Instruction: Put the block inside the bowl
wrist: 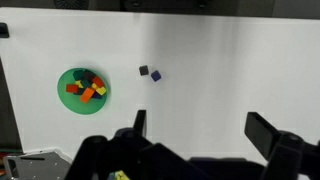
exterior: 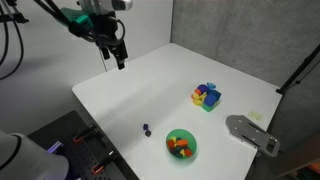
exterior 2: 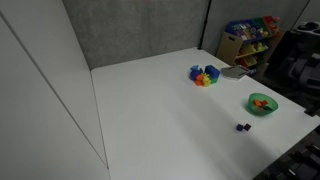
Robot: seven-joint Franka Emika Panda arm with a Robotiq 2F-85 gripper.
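The block (exterior: pixel 146 128) is a tiny dark cube on the white table, just beside the green bowl (exterior: pixel 181 145). Both show in both exterior views, the block (exterior 2: pixel 242 127) near the table's edge and the bowl (exterior 2: pixel 262 103) next to it. The bowl holds orange-red pieces. In the wrist view the block (wrist: pixel 144 71) lies right of the bowl (wrist: pixel 83 88), with a tiny blue piece (wrist: pixel 156 75) touching or almost touching it. My gripper (exterior: pixel 118 55) hangs open and empty, high above the table's far side and well away from the block; its fingers (wrist: pixel 200 125) frame bare table.
A cluster of bright blue, yellow and purple blocks (exterior: pixel 207 96) sits mid-table and shows in the exterior view (exterior 2: pixel 204 75) too. A flat grey metal plate (exterior: pixel 250 132) lies at the table's corner. A toy shelf (exterior 2: pixel 250 40) stands beyond the table. A tripod leg (exterior: pixel 300 65) stands by it.
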